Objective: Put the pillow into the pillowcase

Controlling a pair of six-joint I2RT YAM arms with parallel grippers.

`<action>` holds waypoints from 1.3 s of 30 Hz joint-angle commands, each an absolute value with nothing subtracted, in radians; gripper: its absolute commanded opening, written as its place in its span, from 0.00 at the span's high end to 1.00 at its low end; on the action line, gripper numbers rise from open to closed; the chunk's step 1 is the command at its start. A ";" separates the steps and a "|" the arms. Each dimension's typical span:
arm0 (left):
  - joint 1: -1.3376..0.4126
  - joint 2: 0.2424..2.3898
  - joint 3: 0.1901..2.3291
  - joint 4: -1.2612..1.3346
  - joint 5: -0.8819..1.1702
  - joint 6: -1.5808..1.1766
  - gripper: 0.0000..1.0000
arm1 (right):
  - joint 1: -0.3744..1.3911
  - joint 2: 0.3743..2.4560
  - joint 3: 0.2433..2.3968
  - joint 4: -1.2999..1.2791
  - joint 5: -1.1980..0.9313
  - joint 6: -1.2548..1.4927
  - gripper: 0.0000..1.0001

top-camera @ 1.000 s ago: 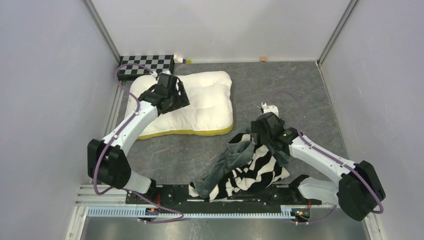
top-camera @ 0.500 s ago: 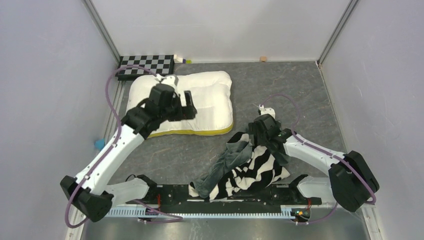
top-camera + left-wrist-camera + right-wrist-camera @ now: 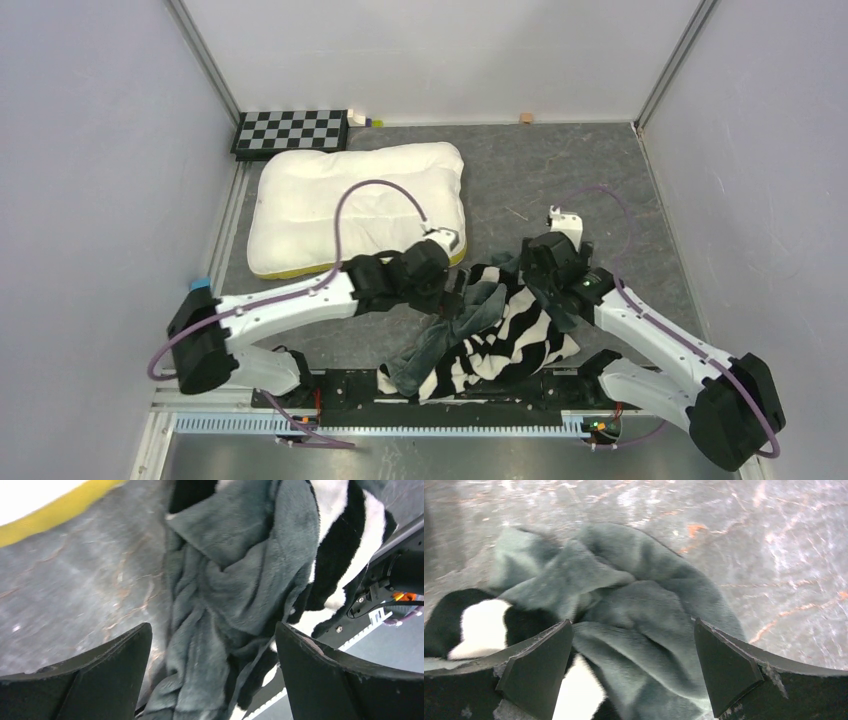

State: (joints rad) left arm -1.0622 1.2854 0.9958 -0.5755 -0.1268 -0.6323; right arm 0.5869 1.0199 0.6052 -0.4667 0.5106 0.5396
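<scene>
Seen from above, the cream pillow (image 3: 350,200) lies flat at eleven o'clock on the grey table (image 3: 600,180). The zebra-striped pillowcase (image 3: 500,340) sits crumpled at six o'clock by the arm bases, with grey plush folds uppermost. The left gripper (image 3: 212,630) and right gripper (image 3: 633,627) hang over it, both jaws spread wide, gripping nothing.

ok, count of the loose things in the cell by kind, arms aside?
pillow: 1
pillowcase: 1
checkerboard: 1
small tan block: 1
small white and yellow-green item, too small to identify: 1
small blue item at the left edge, too small to identify: 1
Total: 6
</scene>
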 commanded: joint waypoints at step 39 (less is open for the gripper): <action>-1.173 1.348 1.974 -0.863 -0.806 -0.255 0.98 | 0.432 1.154 1.638 -0.727 0.727 0.336 1.00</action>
